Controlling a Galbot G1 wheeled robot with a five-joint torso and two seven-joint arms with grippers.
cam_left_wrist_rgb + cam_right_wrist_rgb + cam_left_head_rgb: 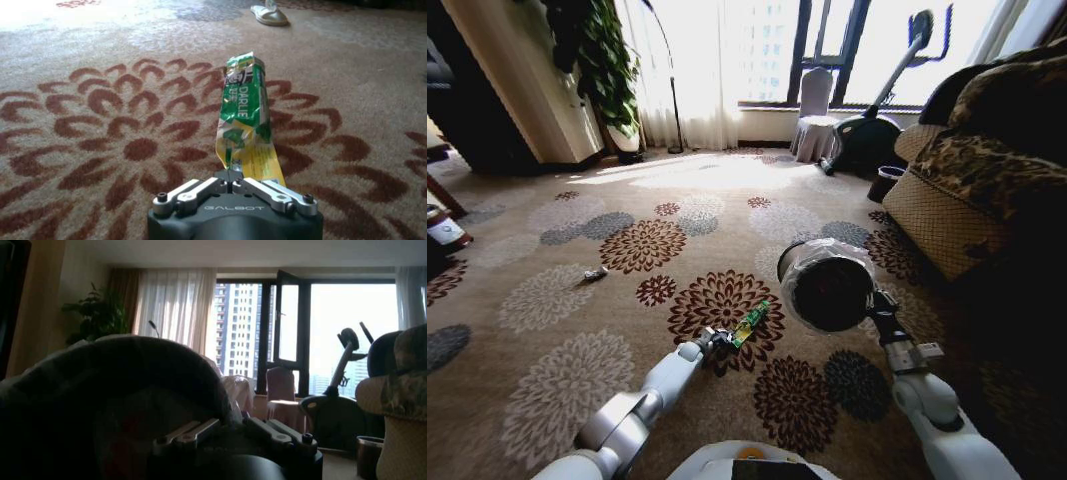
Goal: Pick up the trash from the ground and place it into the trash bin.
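While the white scrap [595,272] lies on the carpet [547,330] at nine o'clock, the left gripper [724,338] sits at centre, its fingers pinched together on the green wrapper [243,122], which stretches toward one o'clock. To finish well, I judge it should swing the wrapper toward three o'clock until it hangs over the opening, then release. The right gripper [233,432] grasps the trash bin [827,285], its mouth tilted toward the robot; its contents are too dark to tell.
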